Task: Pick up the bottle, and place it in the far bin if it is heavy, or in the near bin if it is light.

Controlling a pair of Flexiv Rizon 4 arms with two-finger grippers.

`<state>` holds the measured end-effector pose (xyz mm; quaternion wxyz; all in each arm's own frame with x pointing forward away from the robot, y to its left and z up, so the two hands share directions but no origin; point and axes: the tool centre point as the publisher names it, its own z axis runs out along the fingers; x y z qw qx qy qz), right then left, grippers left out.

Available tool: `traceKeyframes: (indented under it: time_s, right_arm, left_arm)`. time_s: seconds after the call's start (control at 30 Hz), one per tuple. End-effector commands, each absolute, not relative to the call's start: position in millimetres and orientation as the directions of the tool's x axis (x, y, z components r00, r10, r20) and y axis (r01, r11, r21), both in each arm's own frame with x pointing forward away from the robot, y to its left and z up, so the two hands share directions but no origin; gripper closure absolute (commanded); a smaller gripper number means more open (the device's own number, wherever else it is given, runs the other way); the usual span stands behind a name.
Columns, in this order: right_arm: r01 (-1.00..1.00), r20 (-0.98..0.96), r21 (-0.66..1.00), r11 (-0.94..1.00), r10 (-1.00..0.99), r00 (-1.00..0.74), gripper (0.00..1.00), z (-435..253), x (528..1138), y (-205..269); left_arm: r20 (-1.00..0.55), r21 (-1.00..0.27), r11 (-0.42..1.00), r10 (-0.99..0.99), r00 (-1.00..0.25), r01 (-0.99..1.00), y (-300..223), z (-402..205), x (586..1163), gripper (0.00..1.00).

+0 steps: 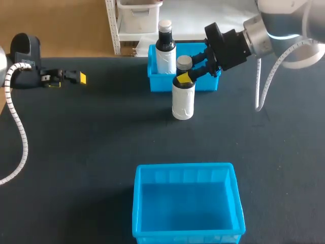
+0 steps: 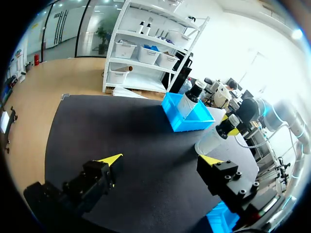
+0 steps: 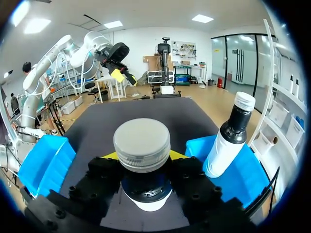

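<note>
While the dark, matte counter is stretching wide beneath both arms, the right gripper is gripping the bottle by the neck, just below its grey cap. In the right wrist view both black fingers are pressing against the neck from opposite sides, and the yellow tips are peeking out behind the cap. The white-bodied bottle is standing upright just in front of the far bin, close to its front wall. Its base is sitting at counter level, though I cannot tell whether it is resting there or hanging just clear of the surface. The bright blue far bin is sitting at the counter's far edge. It is holding a second bottle, with a black neck and white cap, which is standing in the bin's left end. The near bin, also blue, is sitting at the near edge, well apart from the gripped bottle. The left gripper is hovering over the counter's far left, well apart from both bins. Its fingers are standing wide apart, with only the dark surface showing between them. A white coiled cable is hanging from the left arm along the counter's left side.
</note>
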<state>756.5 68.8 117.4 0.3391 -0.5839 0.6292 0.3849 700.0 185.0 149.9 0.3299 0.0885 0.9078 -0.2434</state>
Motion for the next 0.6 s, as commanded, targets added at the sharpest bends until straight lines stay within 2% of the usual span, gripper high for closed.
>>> traceKeyframes:
  time_s: [0.03, 0.17, 0.2, 0.23, 0.6]
  right_arm:
    - [-0.996, -0.877, 0.087, 0.022, -0.472, -0.087, 0.65, 118.3, 754.9, 66.6]
    - [-0.996, -0.878, 0.083, 0.023, -0.470, -0.084, 0.84, 120.2, 752.3, 66.0]
    - [-0.996, -0.879, 0.083, 0.023, -0.470, -0.084, 0.98, 120.6, 751.6, 66.1]
    - [-0.996, -0.879, 0.082, 0.023, -0.469, -0.083, 1.00, 121.0, 750.9, 66.2]
    - [-0.998, -0.884, 0.058, 0.035, -0.463, -0.067, 1.00, 136.2, 744.6, 59.4]
  left_arm:
    - [-0.642, -0.383, 0.866, 0.000, -0.767, 0.321, 185.0, 149.9, 700.0, 0.00]
    - [-0.642, -0.383, 0.866, 0.000, -0.767, 0.321, 185.0, 149.9, 700.0, 0.00]
    - [-0.642, -0.383, 0.866, 0.000, -0.767, 0.321, 185.0, 149.9, 700.0, 0.00]
    - [-0.642, -0.383, 0.866, 0.000, -0.767, 0.321, 185.0, 149.9, 700.0, 0.00]
    - [-0.642, -0.383, 0.866, 0.000, -0.767, 0.321, 185.0, 149.9, 700.0, 0.00]
